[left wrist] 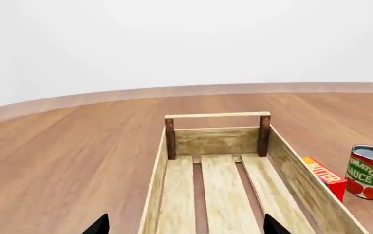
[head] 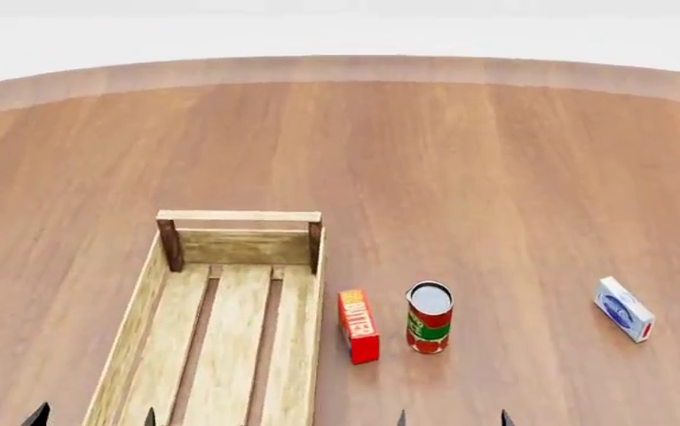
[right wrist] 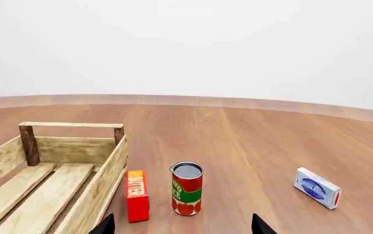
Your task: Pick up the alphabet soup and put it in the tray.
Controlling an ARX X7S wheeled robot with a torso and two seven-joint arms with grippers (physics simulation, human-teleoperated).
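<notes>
The alphabet soup is not seen in any view; only a red-and-green can [head: 429, 318] is stood beside the tray [head: 240, 216]. The left gripper [left wrist: 185, 226] and the right gripper [right wrist: 183, 226] are held empty, jaws spread wide, seemingly in readiness.

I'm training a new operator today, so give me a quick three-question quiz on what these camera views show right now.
1. True or false: the tray has nothing in it.
2. What stands between the tray and the tomato sauce can? A: the red butter box. B: a blue bowl. C: a green bottle.
3. Short answer: does the alphabet soup show in any view?

Key: 1 true; 2 A; 3 no, no blue-labelled can shows in any view.
</notes>
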